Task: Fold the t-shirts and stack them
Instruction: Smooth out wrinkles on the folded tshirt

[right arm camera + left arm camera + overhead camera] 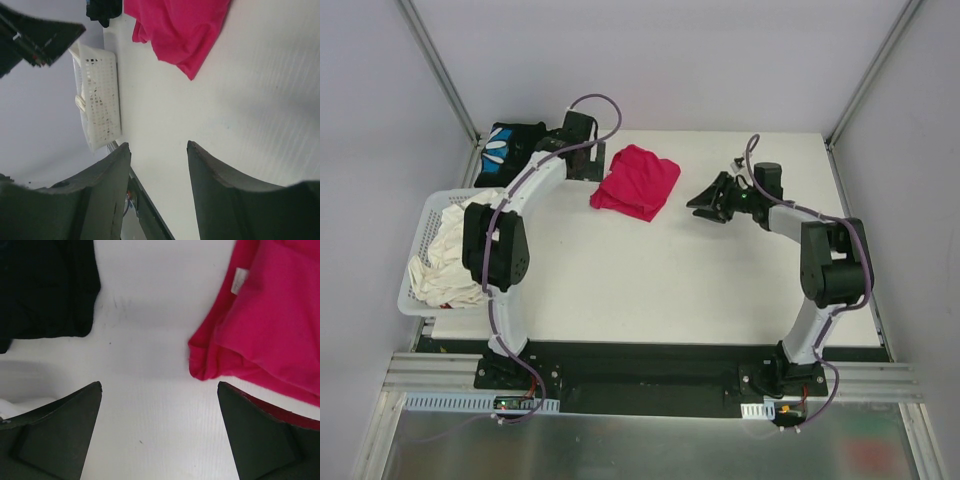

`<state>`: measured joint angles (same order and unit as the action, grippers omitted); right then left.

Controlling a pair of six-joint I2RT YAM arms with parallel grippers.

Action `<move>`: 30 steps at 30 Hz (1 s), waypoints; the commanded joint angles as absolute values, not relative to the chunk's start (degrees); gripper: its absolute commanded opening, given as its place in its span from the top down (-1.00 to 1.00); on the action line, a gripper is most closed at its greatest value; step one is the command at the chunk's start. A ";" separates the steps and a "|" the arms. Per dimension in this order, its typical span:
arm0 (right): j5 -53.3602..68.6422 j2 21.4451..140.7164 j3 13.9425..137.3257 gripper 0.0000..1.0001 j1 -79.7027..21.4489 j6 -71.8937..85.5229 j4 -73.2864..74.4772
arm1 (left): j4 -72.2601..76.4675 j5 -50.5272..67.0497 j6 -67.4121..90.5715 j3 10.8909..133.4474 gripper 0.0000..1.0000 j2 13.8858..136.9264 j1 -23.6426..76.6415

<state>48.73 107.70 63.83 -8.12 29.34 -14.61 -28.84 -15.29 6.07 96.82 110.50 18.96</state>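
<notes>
Left gripper (160,387): jaws at full spread, nothing held, poised over bare table (155,330). Right gripper (159,147): jaws parted, empty. Magenta t-shirt (270,315): rumpled heap just right of the left gripper, rounded corner near its right finger, just left of the right gripper. Long axis appears to slant from that corner away to the far right; which end is the collar cannot be told. Black t-shirt (45,285): ahead-left of the left gripper. Hazard: closing here would catch only air.
</notes>
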 commanded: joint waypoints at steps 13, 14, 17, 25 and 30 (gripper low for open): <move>50.98 85.79 42.46 -0.04 -8.26 25.76 -17.41 | -37.26 -21.35 11.95 115.48 -0.98 125.51 8.53; 50.80 85.43 41.41 -0.04 -8.26 24.71 -16.79 | -37.18 -22.05 12.48 115.75 -0.98 126.20 8.26; 50.80 84.99 40.43 -0.04 -8.26 24.08 -15.91 | -37.97 -24.95 13.01 117.85 -0.98 127.78 7.21; 50.45 83.58 39.46 -0.04 -8.26 23.12 -15.12 | -40.96 -26.63 10.81 125.59 -0.98 132.01 3.78; 50.54 82.19 39.11 -0.03 -8.26 23.29 -14.59 | -41.22 -27.16 9.76 128.75 -0.98 135.08 3.34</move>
